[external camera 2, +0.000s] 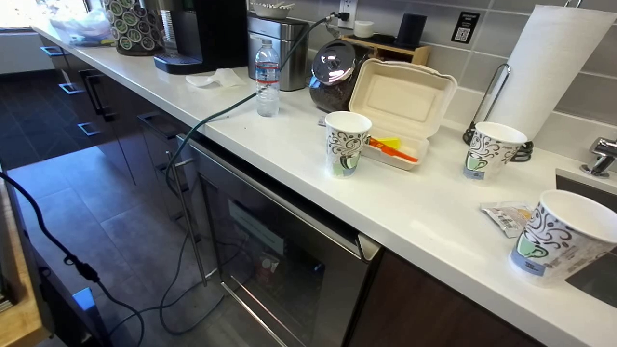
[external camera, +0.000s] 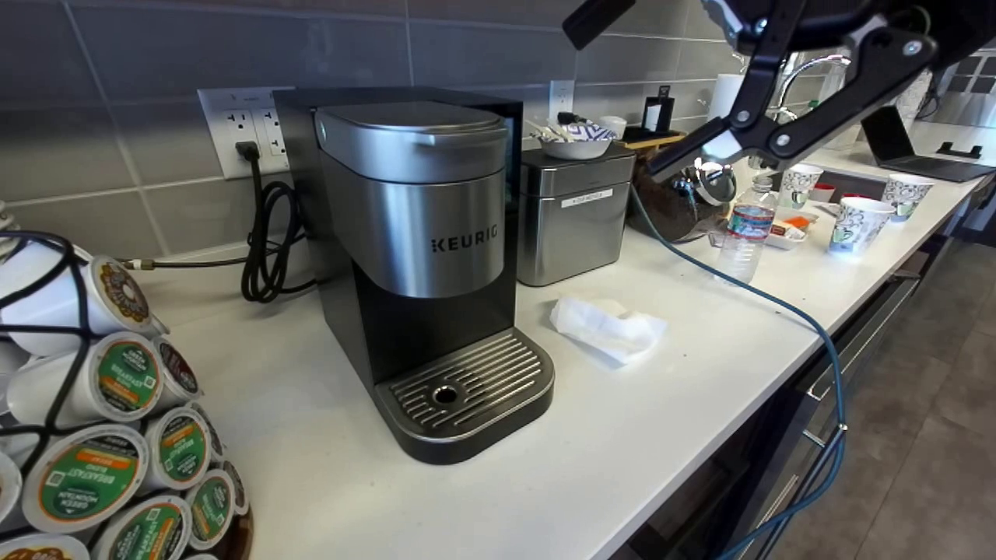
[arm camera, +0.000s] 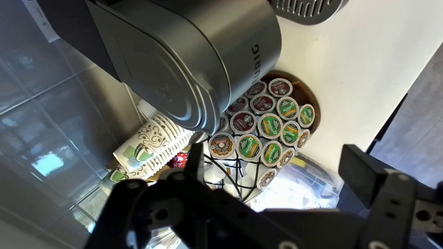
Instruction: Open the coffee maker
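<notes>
The coffee maker (external camera: 428,233) is standing near the back edge of the counter (external camera: 311,482), and from here I'm seeing its lid (external camera: 412,117) sitting closed on top. The gripper (arm camera: 273,155) is hanging above counter level, apart from the coffee maker; in the wrist view its fingers (arm camera: 360,173) are standing wide apart and holding nothing. Toward the counter's corner by the window (external camera 2: 43,10), pods (external camera: 85,470) are filling a wire rack (arm camera: 308,95). On the other side a boxy silver appliance (external camera: 576,225) is standing close to the back edge, bearing a white bowl (external camera: 576,150). A crumpled tissue (external camera: 611,330) is lying near the drip tray (external camera: 475,381), and farther along a water bottle (external camera: 748,245) is standing upright, a bluish cable (external camera: 829,342) running past and drooping over the front edge. In an exterior view, three paper cups (external camera 2: 347,144) are standing toward the sink (external camera 2: 595,279).
</notes>
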You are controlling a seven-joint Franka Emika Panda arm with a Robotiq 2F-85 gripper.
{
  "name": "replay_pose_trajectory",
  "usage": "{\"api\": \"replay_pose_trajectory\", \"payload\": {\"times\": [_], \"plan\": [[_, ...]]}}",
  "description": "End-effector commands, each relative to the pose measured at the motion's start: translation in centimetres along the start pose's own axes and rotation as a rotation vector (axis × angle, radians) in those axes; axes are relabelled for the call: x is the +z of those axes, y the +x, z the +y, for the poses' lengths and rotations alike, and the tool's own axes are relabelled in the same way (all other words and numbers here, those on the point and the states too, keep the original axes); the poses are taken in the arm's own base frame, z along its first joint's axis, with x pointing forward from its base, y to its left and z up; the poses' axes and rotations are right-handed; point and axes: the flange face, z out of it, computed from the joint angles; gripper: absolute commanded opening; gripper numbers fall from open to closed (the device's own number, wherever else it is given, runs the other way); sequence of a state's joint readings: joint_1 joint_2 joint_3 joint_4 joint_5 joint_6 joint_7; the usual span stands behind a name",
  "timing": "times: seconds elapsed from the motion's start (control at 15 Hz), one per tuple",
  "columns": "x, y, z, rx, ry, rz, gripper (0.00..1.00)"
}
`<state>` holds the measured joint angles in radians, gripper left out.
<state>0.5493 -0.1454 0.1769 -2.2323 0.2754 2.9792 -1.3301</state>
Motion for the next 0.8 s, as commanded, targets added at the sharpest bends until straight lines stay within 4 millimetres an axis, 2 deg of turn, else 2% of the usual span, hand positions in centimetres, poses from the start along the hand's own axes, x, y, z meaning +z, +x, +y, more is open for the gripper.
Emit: {"api": "replay_pose_trajectory", "payload": {"times": [0.0,0.07,0.27,0.47,0.73], "plan": [[0.1,-0.1,0.0,0.0,0.0,-0.002,1.0],[0.1,-0.2,0.0,0.0,0.0,-0.002,1.0],[1.1,0.7,0.0,-0.132,-0.163,0.043,1.0],[2.4,2.0,-0.7,-0.194,-0.217,0.068,1.0],[4.0,2.7,-1.6,-0.262,-0.273,0.093,1.0]]}}
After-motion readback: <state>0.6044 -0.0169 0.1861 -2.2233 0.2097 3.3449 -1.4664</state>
